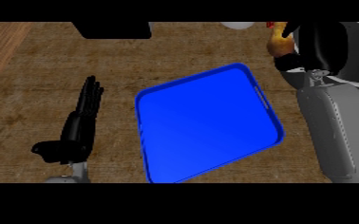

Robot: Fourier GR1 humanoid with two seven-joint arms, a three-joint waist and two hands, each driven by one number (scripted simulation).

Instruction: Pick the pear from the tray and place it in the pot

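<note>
We have just one view, and it looks out from the robot's head; we face steeply down onto the counter (56, 76), so we see its brown top almost flat; we are near, and the blue tray (210, 123) fills much of the middle; the grey arms (326, 133) come in from the bottom edge; the left hand (77, 128) shows on the left side, and the right hand (319, 42) holds the pear (279, 40) up in the top right corner.

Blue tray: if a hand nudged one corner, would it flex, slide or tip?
The blue tray looks rigid, with a raised rim and cut-out handle, so it probably keeps its shape. Lying flat with nothing in it, it likely slides or pivots on the wooden counter rather than tipping.
</note>
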